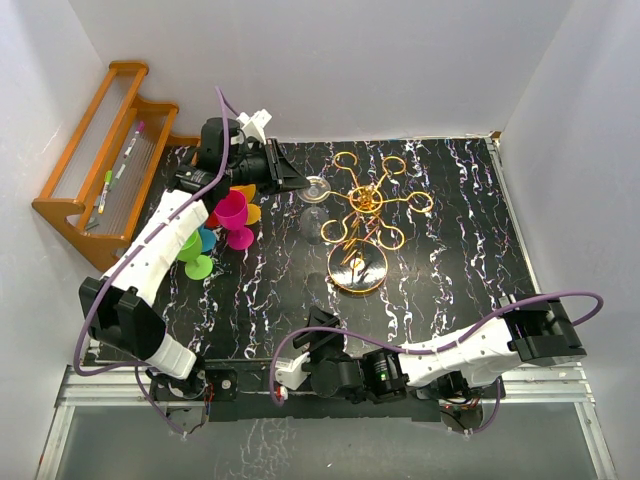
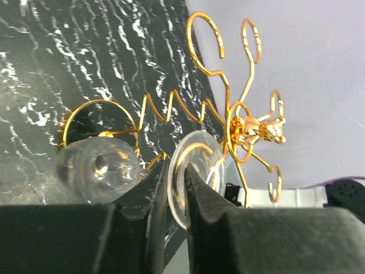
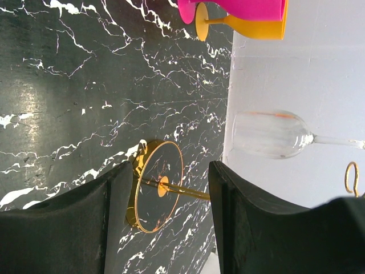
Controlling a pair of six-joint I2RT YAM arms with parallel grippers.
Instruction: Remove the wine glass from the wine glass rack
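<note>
The clear wine glass (image 1: 315, 200) hangs upside down on the left side of the gold wine glass rack (image 1: 372, 203), its foot up at a ring arm. My left gripper (image 1: 298, 180) reaches in from the left, level with the foot. In the left wrist view its black fingers (image 2: 208, 191) are shut on the glass's round foot (image 2: 199, 162), with the bowl (image 2: 100, 168) to the left and the rack's arms (image 2: 251, 127) behind. My right gripper (image 1: 322, 330) rests low at the front, open and holding nothing (image 3: 171, 211). It faces the rack's round base (image 3: 157, 185) and the glass bowl (image 3: 268, 134).
Several coloured plastic goblets (image 1: 228, 218) stand just left of the glass, under the left arm. An orange wooden slatted shelf (image 1: 100, 180) holding pens leans at the back left. White walls close in the black marbled table (image 1: 450, 260) on three sides.
</note>
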